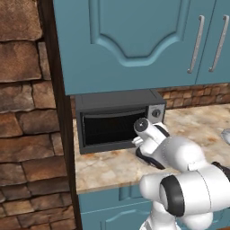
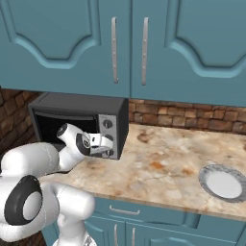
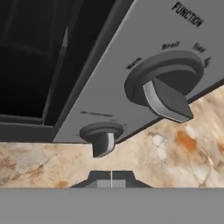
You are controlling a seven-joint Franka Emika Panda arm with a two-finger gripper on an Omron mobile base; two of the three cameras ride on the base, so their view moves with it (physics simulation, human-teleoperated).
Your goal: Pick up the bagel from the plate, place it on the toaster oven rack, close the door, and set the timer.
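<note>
The black toaster oven (image 1: 117,117) stands on the counter with its door (image 1: 108,128) shut; the glass is dark. In the hand view the door (image 3: 30,65) fills the left side, beside the silver control strip. The timer (image 3: 102,136), the lowest knob, sits just ahead of my gripper (image 3: 111,177), which is shut with nothing between its tips and stands a little short of the knob. The larger function knob (image 3: 164,89) is above it. From the right base my gripper (image 2: 111,145) hangs at the strip's lower end. The plate (image 2: 222,183) lies bare at the right. Bagel and rack are hidden.
Teal wall cabinets (image 2: 129,43) with silver handles hang low over the oven. A brick wall (image 1: 22,112) and a dark post close off the left. Marble counter (image 2: 163,158) stretches between the oven and the plate, with its front edge near my base.
</note>
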